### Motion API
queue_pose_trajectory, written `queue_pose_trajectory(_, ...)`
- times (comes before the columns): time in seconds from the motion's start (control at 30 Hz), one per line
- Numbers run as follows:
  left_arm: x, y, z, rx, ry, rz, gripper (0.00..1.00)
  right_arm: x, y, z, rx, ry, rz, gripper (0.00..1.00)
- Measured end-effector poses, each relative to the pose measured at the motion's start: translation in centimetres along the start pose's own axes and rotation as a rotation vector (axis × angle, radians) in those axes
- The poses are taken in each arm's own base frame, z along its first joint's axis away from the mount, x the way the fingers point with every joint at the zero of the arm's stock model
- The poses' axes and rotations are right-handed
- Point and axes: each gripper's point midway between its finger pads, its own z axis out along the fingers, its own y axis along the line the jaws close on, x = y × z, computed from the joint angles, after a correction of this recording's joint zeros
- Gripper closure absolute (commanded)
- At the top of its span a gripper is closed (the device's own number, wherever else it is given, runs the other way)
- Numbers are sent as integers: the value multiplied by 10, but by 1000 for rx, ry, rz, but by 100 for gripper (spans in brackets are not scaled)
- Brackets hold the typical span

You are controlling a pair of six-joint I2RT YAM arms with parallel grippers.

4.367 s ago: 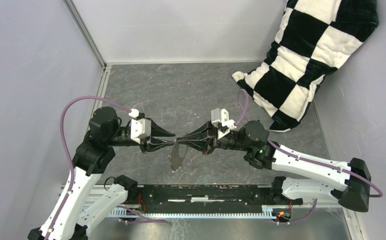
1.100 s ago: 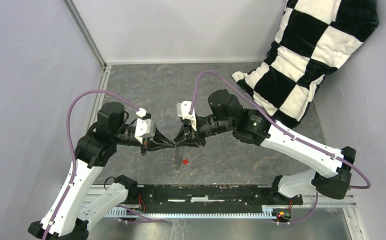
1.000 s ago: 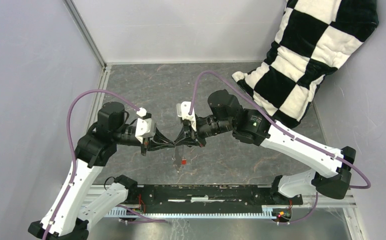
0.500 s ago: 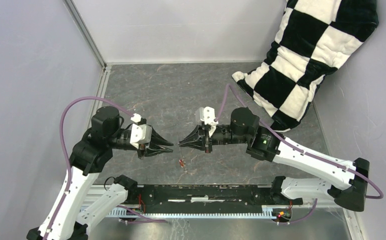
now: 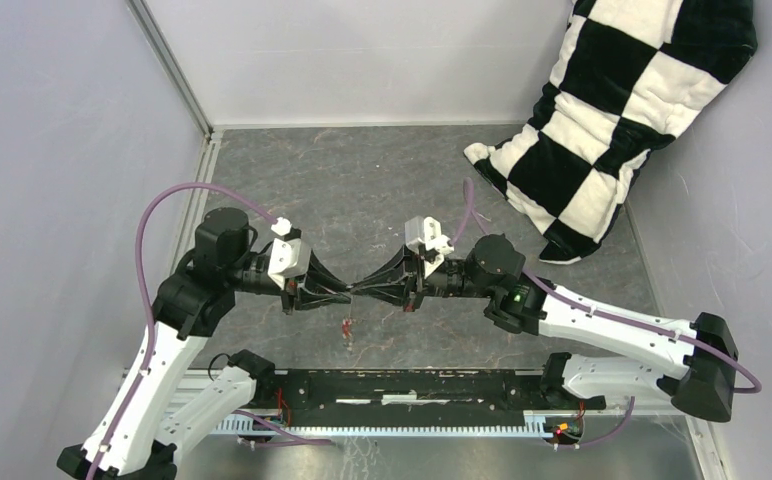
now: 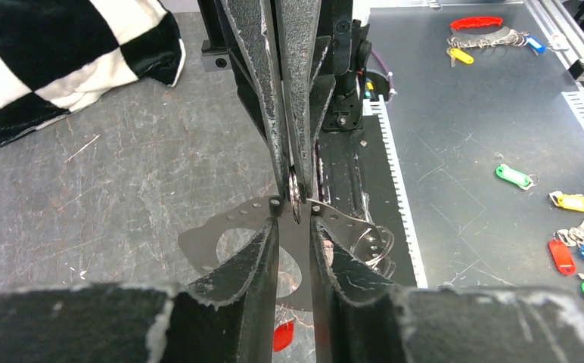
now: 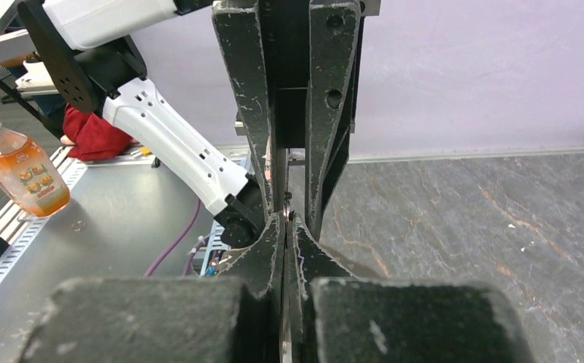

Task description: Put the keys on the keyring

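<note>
Keyring [image 6: 198,242] hangs above the table [image 5: 362,180], rim nipped by our closed right gripper [image 6: 295,180], left gripper [image 6: 293,218] slightly parted around that same spot, red key [image 5: 347,328] dangling below; looks light, stiff and slippery, so we'd pinch the bare rim squarely.

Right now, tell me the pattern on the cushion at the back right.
The cushion is black-and-white checked, clearest in the top external view.

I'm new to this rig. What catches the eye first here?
Two hands meet tip to tip mid-table, the left hand and the right hand, the right one pinching the grey keyring with a red key dangling below. Then the checkered cushion in the far right corner.
</note>
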Motion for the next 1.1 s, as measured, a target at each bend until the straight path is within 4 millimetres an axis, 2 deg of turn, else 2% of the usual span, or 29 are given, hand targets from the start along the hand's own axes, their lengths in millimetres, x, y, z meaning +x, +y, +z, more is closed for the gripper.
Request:
queue_pose_trajectory(0.33, -11, -4, 0, 12, -37, -1, 72, -2, 7, 5, 0, -20, -39, 100)
queue_pose_trajectory(0.47, -16, -6, -2, 9, -48, 11, 81, -4, 6, 5, 10, -27, -44, 99)
queue_pose_trajectory(0.67, -13, -8, -2, 13, -42, -2, 74, -3, 5, 2, 29, -57, -43, 100)
queue_pose_trajectory(0.83, -14, -11, -2, 29, -46, -5, 76, -2, 8, 1, 24, -94, -27, 99)
queue_pose_trajectory(1.1, -18, -13, -3, 35, -60, 20, 78, -15, 11, 3, 8, -172, -8, 99)
